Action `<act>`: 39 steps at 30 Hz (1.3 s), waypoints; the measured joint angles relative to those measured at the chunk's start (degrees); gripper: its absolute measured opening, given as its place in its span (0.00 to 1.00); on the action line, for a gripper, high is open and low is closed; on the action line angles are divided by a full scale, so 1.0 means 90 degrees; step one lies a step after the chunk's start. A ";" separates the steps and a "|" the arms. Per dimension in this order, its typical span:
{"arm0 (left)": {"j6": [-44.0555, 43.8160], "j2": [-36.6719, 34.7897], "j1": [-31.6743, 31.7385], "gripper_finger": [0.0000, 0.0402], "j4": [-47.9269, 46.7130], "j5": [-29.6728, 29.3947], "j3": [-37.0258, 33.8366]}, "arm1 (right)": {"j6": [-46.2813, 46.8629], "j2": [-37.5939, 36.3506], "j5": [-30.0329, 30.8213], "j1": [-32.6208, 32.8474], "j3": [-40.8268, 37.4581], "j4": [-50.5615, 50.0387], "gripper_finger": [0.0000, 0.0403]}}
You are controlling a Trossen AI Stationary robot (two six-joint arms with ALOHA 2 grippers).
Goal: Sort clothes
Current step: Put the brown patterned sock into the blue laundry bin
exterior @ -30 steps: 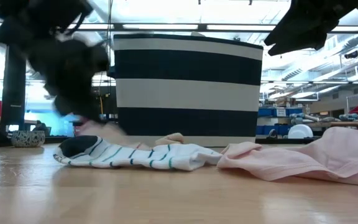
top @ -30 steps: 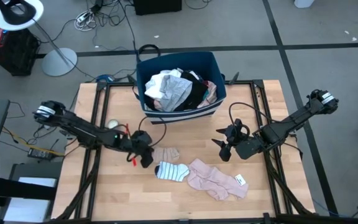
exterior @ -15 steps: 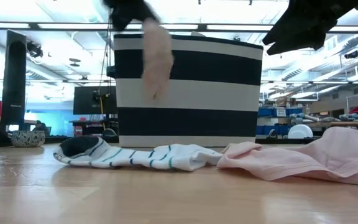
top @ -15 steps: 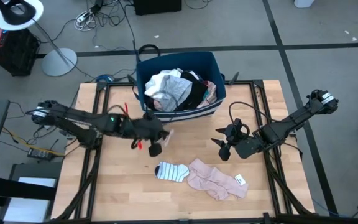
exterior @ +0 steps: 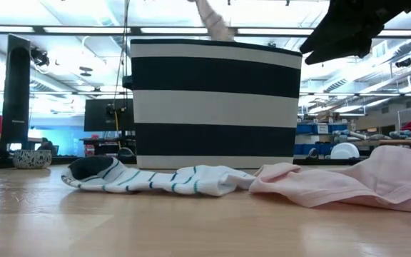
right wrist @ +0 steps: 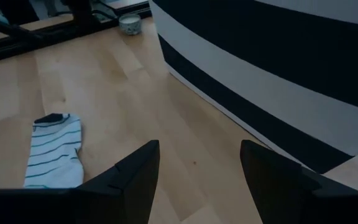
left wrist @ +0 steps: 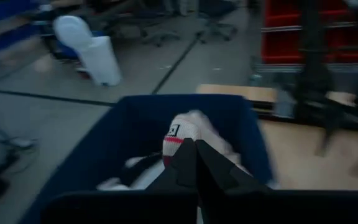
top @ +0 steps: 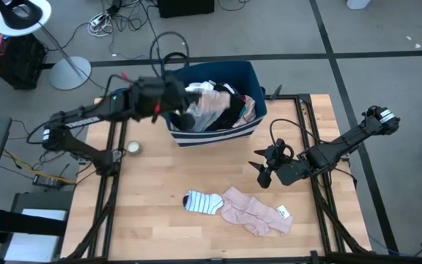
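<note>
My left gripper (top: 184, 110) is raised over the left side of the navy, white-striped bin (top: 249, 71) and is shut on a pale pink sock (left wrist: 182, 132). In the low view that sock (exterior: 213, 17) shows above the bin's rim (exterior: 216, 44). Mixed clothes (top: 222, 99) fill the bin. On the table lie a white sock with teal stripes (top: 202, 202) and a pink garment (top: 255, 213). My right gripper (top: 264, 173) hovers open at the table's right, right of the bin's near corner, with nothing between its fingers. My left gripper pinches the pale pink sock between its two shut fingers (left wrist: 197, 165). The sock's end with a red stripe and a small label (left wrist: 174, 132) sticks out beyond the fingertips. The fingers slant slightly downward toward the bin from its left side. The sock is clear of the table, above the bin's clothes.
A small bowl (top: 132, 147) stands near the table's left edge. The bin (right wrist: 278, 68) stands at the table's far middle, close in front of my right gripper. Bare wood lies between the bin and the striped sock (right wrist: 55, 152).
My left gripper, shut throughout, has risen from the table's middle and swung toward the far edge until it is over the bin. The pale pink sock, which lay on the wood beside the striped sock, has been lifted clear and carried along. My right arm kept still.
</note>
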 joint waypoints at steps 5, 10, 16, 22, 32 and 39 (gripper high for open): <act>-0.0002 0.0685 0.0610 0.00 -0.0193 0.0659 -0.0004 | -0.0012 -0.0001 0.0002 -0.0051 0.0000 -0.0005 0.56; -0.0197 0.1573 0.0983 0.00 -0.0160 0.0818 -0.0005 | -0.0014 0.0000 -0.0002 -0.0066 0.0000 -0.0009 0.56; -0.0890 0.2505 0.1263 0.01 0.0176 0.1054 -0.0005 | -0.0061 -0.0002 -0.0036 -0.0066 0.0000 -0.0015 0.56; -0.1244 0.3032 0.1428 0.16 0.0514 0.2142 -0.0005 | -0.0068 -0.0001 -0.0039 -0.0066 0.0000 -0.0047 0.56; -0.1272 0.2625 0.1403 0.29 0.0384 0.2263 -0.0010 | -0.0065 0.0000 -0.0058 -0.0066 0.0000 -0.0075 0.56; -0.0734 0.1547 0.0883 0.29 -0.0136 0.2257 -0.0010 | -0.0065 -0.0001 -0.0056 -0.0031 0.0000 -0.0117 0.56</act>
